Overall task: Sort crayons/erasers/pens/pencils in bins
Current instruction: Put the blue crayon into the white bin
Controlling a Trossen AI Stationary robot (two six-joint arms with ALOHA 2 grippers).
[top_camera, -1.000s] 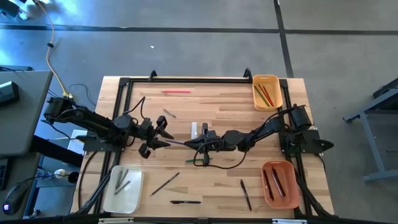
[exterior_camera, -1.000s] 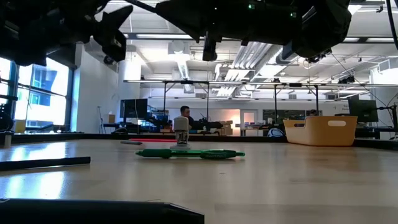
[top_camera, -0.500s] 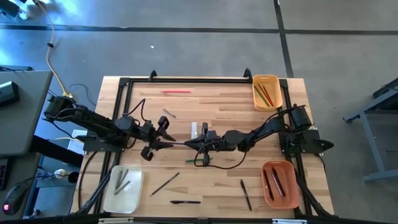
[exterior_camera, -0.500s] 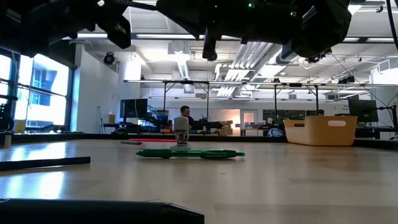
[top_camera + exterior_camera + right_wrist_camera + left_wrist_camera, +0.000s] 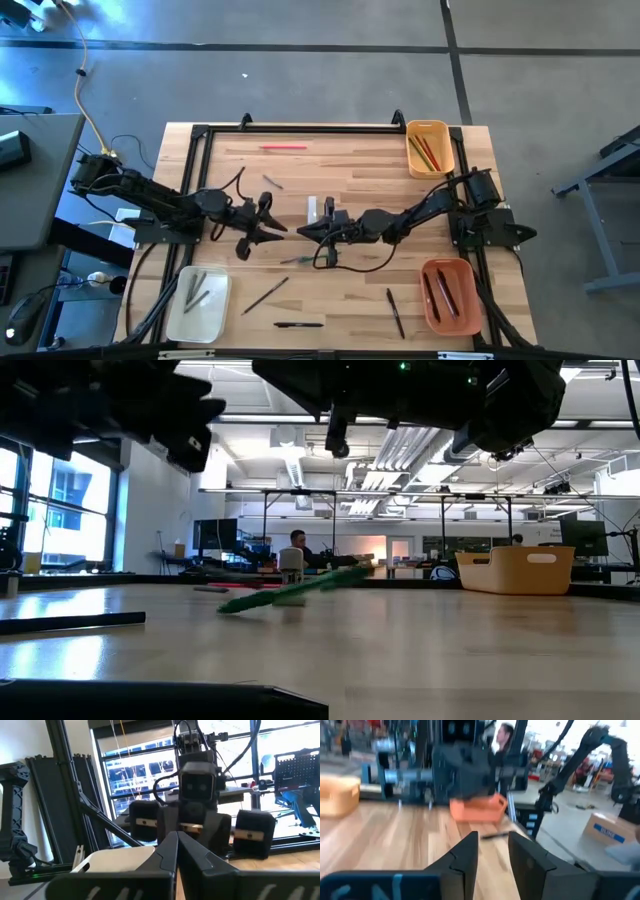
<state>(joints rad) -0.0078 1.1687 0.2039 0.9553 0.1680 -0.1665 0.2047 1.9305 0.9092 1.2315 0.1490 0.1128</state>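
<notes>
Currently, item one: green pencil (image 5: pixel 300 259), near the table centre, just in front of the two grippers. A second ago it lies flat and still; now the low view shows it slanted and smeared (image 5: pixel 295 588), one end low at the table and the other raised, and from above it sits about where it was before. It appears knocked or dragged rather than held, as neither gripper is seen around it. Item two: left gripper (image 5: pixel 275 230), moved in toward the centre since a second ago, its jaws drawn from wide to a narrower gap; its wrist view shows the fingers (image 5: pixel 465 857) apart with nothing between them. Item three: right gripper (image 5: pixel 303 232), unchanged in place, close to the left one, jaws pressed fully together in its own wrist view (image 5: pixel 175 851), with nothing seen in them. Item four: bins. Small yellow-orange bin (image 5: pixel 428 124) at the far right corner, holding coloured pencils; orange bin (image 5: pixel 447 263) at the near right, holding dark pens; cream-white bin (image 5: pixel 180 312) at the near left, holding grey pieces. Item five, unsorted: red pencil (image 5: pixel 283 147) at the far edge, two dark pens (image 5: pixel 298 324) (image 5: pixel 396 312) near the front. Judgement: the green pencil is disturbed but not secured, so it will probably need a fresh grasp.
</notes>
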